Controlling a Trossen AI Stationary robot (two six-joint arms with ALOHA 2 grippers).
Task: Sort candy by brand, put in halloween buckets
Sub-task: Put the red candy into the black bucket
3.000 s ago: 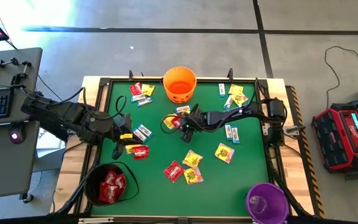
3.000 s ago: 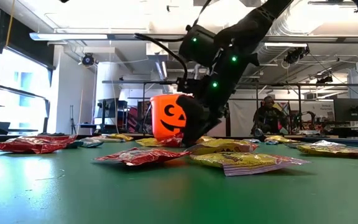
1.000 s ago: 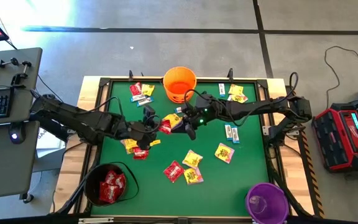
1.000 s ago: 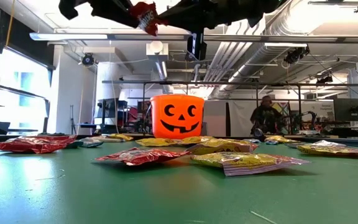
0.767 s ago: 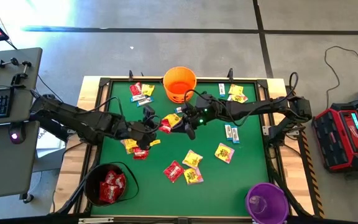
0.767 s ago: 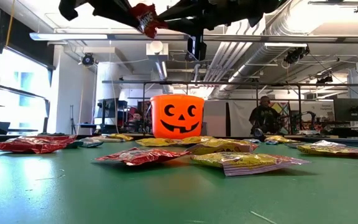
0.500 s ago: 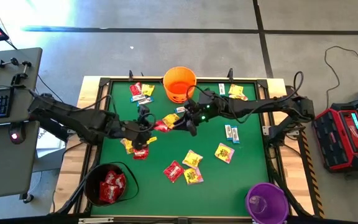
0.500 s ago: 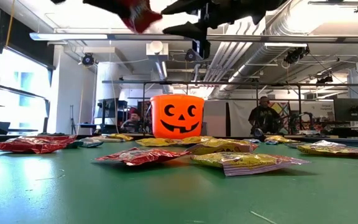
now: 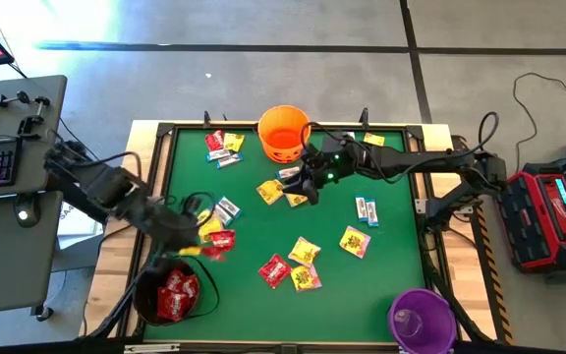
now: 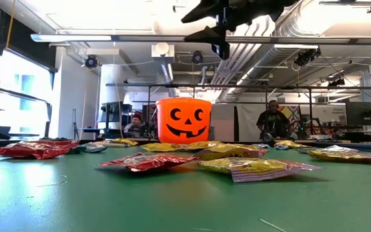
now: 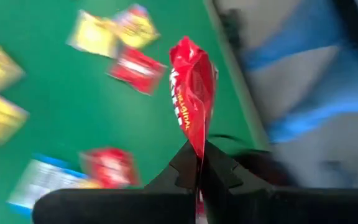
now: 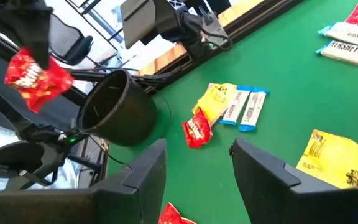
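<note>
My left gripper [image 9: 202, 252] is shut on a red candy packet [image 11: 193, 99], up in the air over the table's near left part, just beyond the rim of the black bucket [image 9: 173, 292], which holds red packets. The right wrist view shows that packet [image 12: 36, 78] beside the black bucket [image 12: 118, 115]. My right gripper [image 9: 297, 191] hangs open with nothing in it, high over the table's middle, near the orange pumpkin bucket [image 9: 283, 133]. The purple bucket [image 9: 422, 319] stands at the near right corner. My left gripper pinches the red packet by one end [image 11: 196, 148] between its two fingers. The rest of the packet sticks out past the fingertips, crumpled. It is lifted clear of the table.
Loose red, yellow and white-and-blue packets lie flat across the green mat: a group [image 9: 222, 145] at the far left, several [image 9: 300, 264] in the near middle, some [image 9: 366, 208] on the right. A raised black frame [image 9: 438, 236] borders the mat.
The two grippers met over the table's middle at the red packet. My right gripper opened, let it go and drew back toward the far right. My left gripper carried the packet toward the near left, to the black bucket, rolling its wrist on the way.
</note>
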